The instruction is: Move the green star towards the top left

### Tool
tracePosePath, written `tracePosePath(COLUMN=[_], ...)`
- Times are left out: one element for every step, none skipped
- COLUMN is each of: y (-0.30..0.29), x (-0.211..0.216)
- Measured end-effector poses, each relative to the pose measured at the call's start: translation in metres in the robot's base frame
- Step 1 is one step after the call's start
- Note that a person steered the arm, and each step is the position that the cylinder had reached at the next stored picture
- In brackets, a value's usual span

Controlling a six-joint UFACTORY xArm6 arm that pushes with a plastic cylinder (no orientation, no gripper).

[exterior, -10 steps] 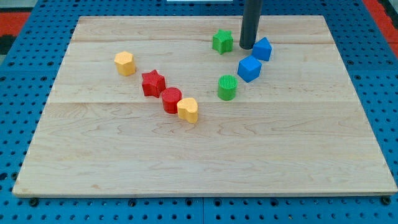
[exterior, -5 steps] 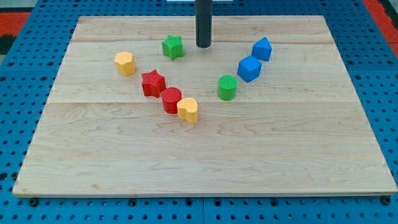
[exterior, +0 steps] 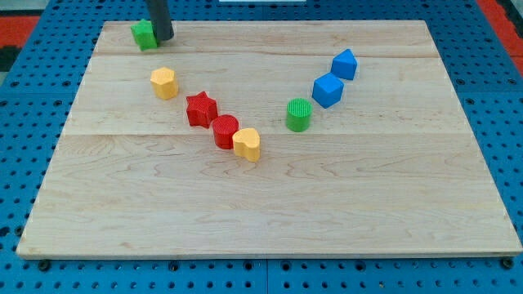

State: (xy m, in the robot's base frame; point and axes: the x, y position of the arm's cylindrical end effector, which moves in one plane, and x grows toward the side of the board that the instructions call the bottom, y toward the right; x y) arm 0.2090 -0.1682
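My tip (exterior: pixel 163 38) touches the right side of the green star (exterior: pixel 144 34) near the table (exterior: pixel 327 204)'s top-left corner. Below it sits a yellow block (exterior: pixel 164 82), well apart, then a diagonal run of red star (exterior: pixel 201 109), red cylinder (exterior: pixel 225 131) and yellow heart-shaped block (exterior: pixel 248 144).

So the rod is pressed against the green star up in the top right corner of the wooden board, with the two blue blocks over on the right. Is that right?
Not quite: the corner is wrong. The camera view shows my tip against the right side of the green star in the board's top left corner, not the top right. The two blue blocks do sit on the view's right, as you said.
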Motion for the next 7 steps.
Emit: tracePosePath(y=[-0.025, -0.035, -0.058, -0.058, -0.072, -0.079, -0.101], x=[-0.013, -0.018, -0.008, 0.007, -0.007, -0.017, 0.006])
